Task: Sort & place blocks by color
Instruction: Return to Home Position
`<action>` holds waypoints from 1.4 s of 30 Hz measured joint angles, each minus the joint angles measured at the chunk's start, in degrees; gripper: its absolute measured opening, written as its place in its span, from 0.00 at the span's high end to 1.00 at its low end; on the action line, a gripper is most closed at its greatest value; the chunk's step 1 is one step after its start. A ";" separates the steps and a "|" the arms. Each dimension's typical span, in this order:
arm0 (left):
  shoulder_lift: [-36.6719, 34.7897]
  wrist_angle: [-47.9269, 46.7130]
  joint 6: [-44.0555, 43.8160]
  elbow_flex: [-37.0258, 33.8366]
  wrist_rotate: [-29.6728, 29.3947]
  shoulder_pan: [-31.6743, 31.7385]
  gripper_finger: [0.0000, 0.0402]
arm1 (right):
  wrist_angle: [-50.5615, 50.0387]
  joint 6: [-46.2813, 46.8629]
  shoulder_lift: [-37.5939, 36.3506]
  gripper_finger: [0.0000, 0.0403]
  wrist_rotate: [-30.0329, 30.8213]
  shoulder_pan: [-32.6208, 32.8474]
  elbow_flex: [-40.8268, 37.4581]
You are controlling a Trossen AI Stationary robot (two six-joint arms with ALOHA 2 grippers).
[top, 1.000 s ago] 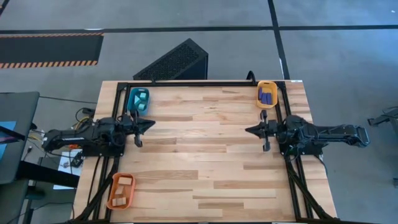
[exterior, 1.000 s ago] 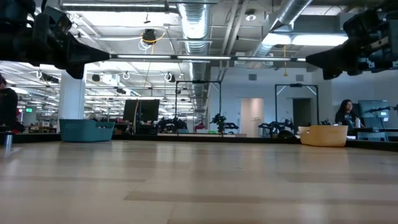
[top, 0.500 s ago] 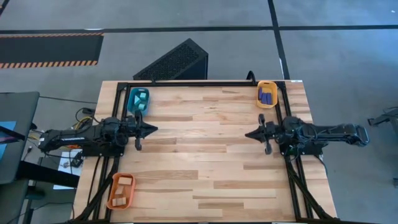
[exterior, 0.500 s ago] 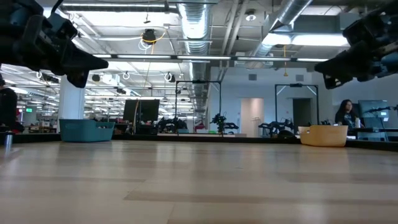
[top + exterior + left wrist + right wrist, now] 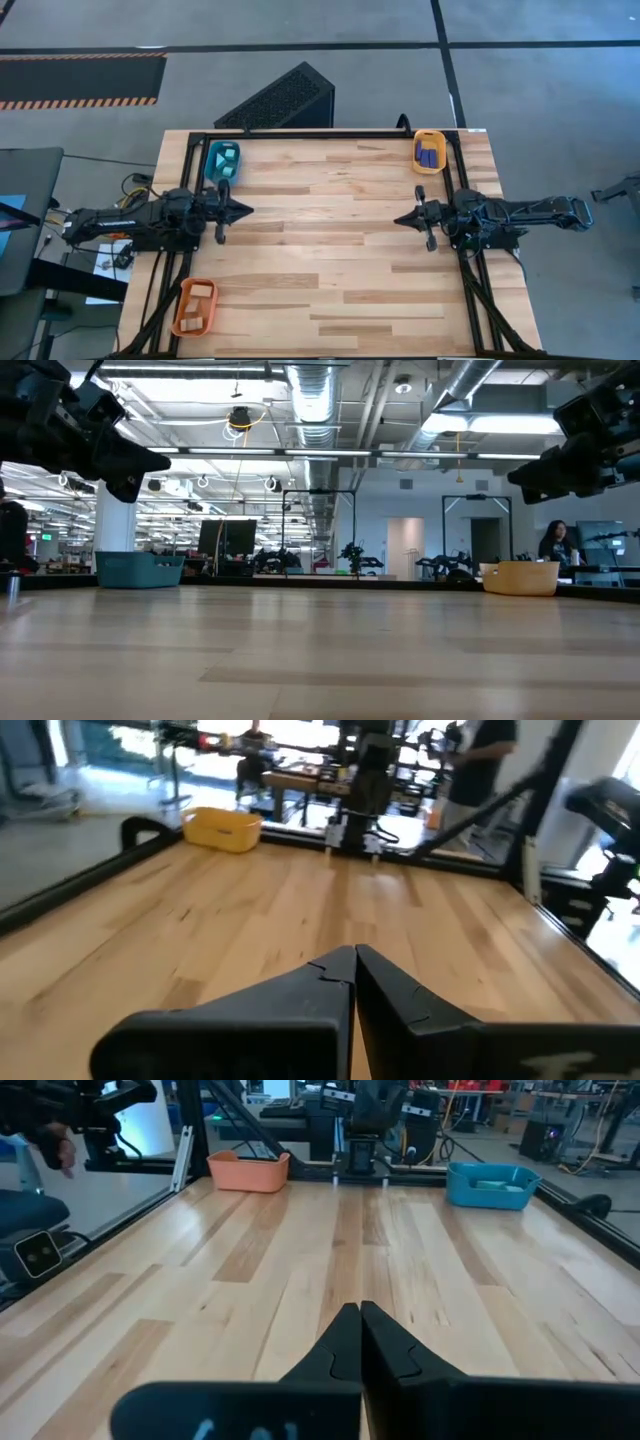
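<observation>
Blocks (image 5: 429, 152) look sorted; left gripper (image 5: 243, 210) and right gripper (image 5: 400, 218), both pinched together, empty, might clip the tabletop (image 5: 330, 250) if lowered carelessly.

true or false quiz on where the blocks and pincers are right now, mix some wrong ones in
1. The tan blocks lie in the orange tray. True.
2. The teal tray holds cyan blocks. True.
3. The dark blue blocks share the teal tray. False: they lie in the yellow-orange tray.
4. The left pincer and right pincer are both shut, holding nothing. True.
5. The left pincer hangs over the orange tray. False: it is over bare table, apart from that tray.
</observation>
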 joint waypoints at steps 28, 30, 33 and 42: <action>0.02 -0.78 -4.93 0.17 -5.42 0.00 1.00 | -0.30 0.35 0.00 0.94 1.33 -0.76 0.00; 0.02 -0.78 -4.73 0.19 -5.45 0.00 1.00 | -0.30 0.33 0.00 0.94 1.33 -0.76 0.00; 0.02 -0.78 -4.99 0.19 -5.47 0.00 1.00 | -0.30 0.33 0.00 0.93 1.33 -0.76 0.00; 0.02 -0.78 -4.79 0.19 -5.50 0.00 1.00 | -0.30 0.33 0.01 0.94 1.32 -0.76 0.00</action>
